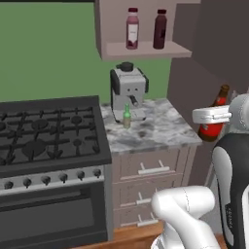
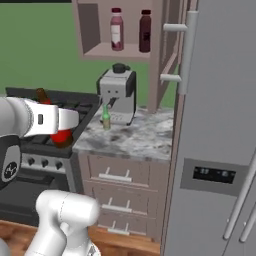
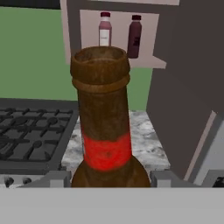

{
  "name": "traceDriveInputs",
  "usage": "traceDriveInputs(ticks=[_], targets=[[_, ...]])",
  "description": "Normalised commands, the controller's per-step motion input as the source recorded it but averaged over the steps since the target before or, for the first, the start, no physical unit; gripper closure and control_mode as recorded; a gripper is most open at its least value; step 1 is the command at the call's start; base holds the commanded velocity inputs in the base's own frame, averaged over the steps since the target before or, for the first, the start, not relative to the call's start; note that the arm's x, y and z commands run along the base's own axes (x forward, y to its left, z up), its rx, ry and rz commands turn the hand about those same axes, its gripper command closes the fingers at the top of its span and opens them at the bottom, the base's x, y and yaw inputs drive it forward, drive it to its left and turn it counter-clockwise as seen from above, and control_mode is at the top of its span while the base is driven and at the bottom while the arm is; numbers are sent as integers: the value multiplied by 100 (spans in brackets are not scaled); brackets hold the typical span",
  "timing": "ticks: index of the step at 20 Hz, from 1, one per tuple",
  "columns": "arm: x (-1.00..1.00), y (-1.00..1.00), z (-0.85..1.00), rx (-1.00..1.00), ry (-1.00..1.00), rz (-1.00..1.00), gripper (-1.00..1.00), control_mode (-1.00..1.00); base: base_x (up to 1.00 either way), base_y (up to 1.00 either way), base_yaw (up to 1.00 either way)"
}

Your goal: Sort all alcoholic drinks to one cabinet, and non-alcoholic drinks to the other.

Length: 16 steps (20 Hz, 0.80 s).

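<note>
Brown bottle [image 3: 105, 127] fills your view, tool [image 3: 109, 177] clamped half-wide round its body; glass, slick, bottom-heavy, keep grip low.

Amber-brown bottle [image 3: 105, 127] in my hand [image 3: 109, 178]: mottled brown glass, bright red label band. Slim bottle [image 1: 127, 116] on the desk [image 1: 160, 131] is green, pale label. Desk is grey-white marble, veined. Shelf bottles: pink one [image 1: 132, 29] with white label and dark red cap, the other [image 1: 160, 30] dark maroon. Coffee machine [image 1: 128, 90] silver-grey, black top. Stove [image 1: 48, 131] black. Wall [image 1: 48, 53] flat green. Drawers [image 1: 148, 170] taupe, pale handles.
</note>
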Motion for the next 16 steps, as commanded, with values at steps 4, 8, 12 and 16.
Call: traceDriveInputs(ticks=[4,8,12,16], targets=[[0,0,0,0,0,0,100,100,-62,-7,0],[0,0,0,0,0,0,100,100,-63,-5,0],[0,0,0,0,0,0,100,100,-63,-2,0],[0,0,0,0,0,0,100,100,-57,0,0]])
